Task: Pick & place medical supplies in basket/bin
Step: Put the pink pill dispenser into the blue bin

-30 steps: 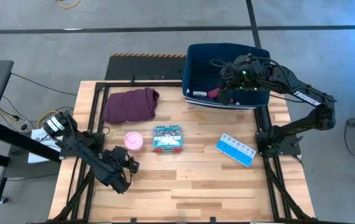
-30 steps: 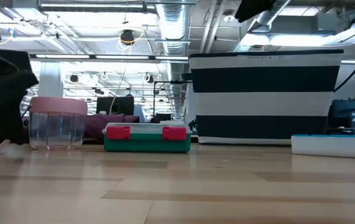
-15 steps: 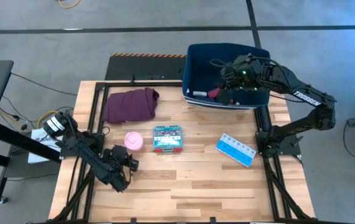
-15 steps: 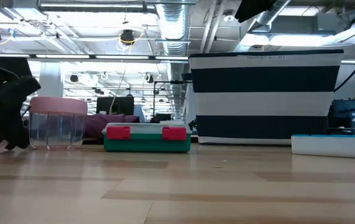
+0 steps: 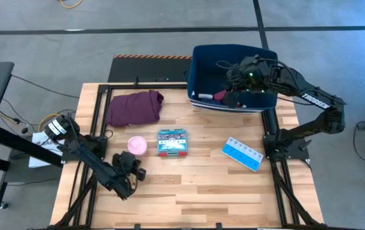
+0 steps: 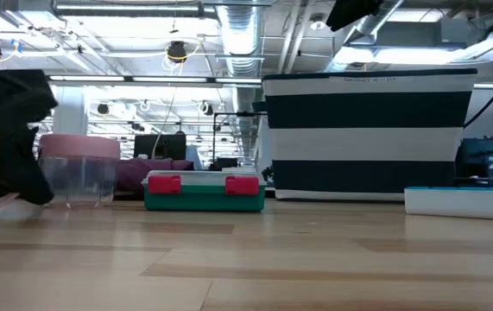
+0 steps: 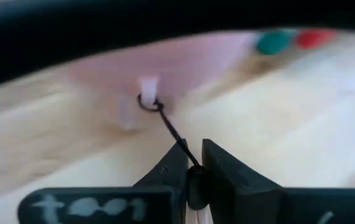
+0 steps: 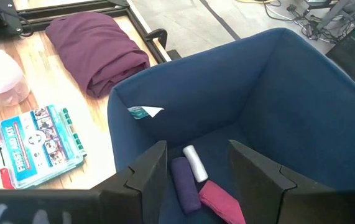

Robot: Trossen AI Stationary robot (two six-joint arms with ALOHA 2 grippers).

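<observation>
Judging by what lies inside the large navy-blue fabric bin (image 8: pixel 270 81), the task is partly done: a dark purple roll (image 8: pixel 183 183), a maroon roll (image 8: pixel 221 200) and a small white cylinder (image 8: pixel 194 163) rest on its floor, and a white tag is on its inner wall. Left on the wooden table (image 5: pixel 195 191) are the pink-lidded round container (image 5: pixel 137 144), the teal box (image 5: pixel 171 142) and the blue-white pill organizer (image 5: pixel 243 153), all well apart from the bin. The folded maroon cloth (image 5: pixel 135 107) lies near the bin.

The right gripper (image 8: pixel 193 165) hangs over the bin with fingers spread and nothing between them. The left gripper (image 7: pixel 189 163), low by the pink container, has its fingers pinched on a thin dark cord (image 7: pixel 168 127).

The teal box lid bears printed lettering; the bin's rim carries small lettering, seemingly "BASKET", and the right arm bears white "TROSSEN" lettering.
</observation>
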